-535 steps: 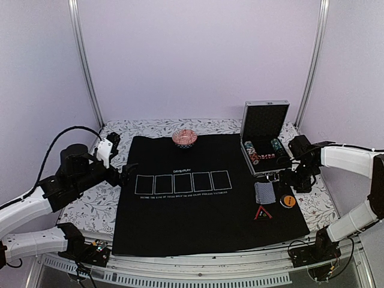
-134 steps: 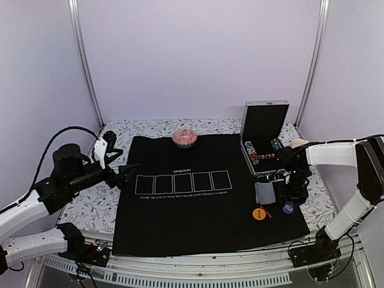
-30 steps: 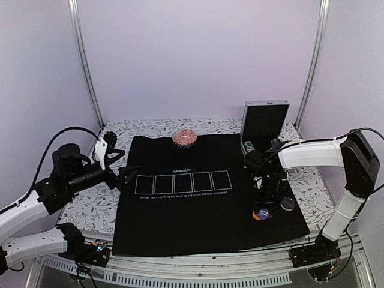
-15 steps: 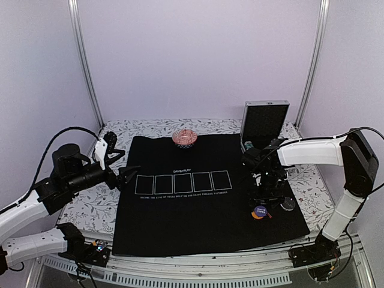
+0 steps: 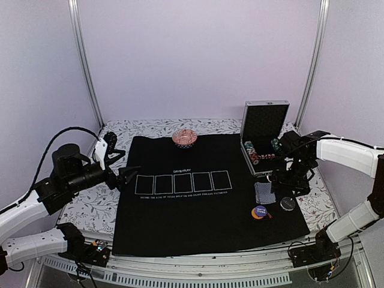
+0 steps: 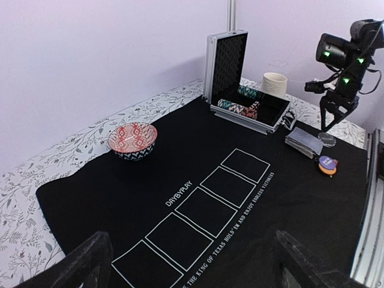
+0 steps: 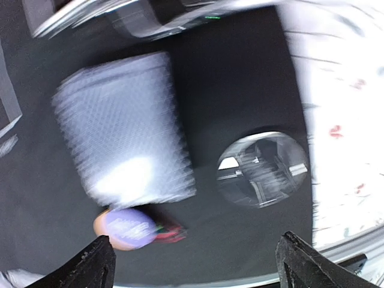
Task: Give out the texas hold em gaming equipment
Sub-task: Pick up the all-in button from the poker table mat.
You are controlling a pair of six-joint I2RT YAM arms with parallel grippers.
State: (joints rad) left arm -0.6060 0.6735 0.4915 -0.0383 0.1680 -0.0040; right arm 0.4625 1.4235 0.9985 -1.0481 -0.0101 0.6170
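Note:
The blue-grey deck of cards [image 5: 264, 192] lies on the mat's right side, also in the right wrist view [image 7: 123, 126]. A blue button [image 5: 260, 210] rests on the orange button, with the red-edged triangle [image 7: 171, 231] peeking out beside them. The black button [image 5: 288, 204] lies to their right, shiny in the right wrist view [image 7: 262, 169]. Striped chips [image 5: 261, 153] sit in the silver case [image 5: 264, 123]. My right gripper [image 5: 291, 183] hovers open and empty above the deck and black button [image 7: 198, 264]. My left gripper [image 5: 127, 176] is open and empty at the mat's left edge [image 6: 192, 270].
The black mat [image 5: 198, 222] with five white rectangles covers the table's middle. A red patterned bowl [image 5: 185, 138] stands at its far edge. A white cup [image 6: 275, 84] stands behind the case. Metal frame posts rise at the back corners.
My right arm has swung right, away from the stacked blue and orange buttons, to above the deck and black button. The blue button stays on the orange one. The left arm is still.

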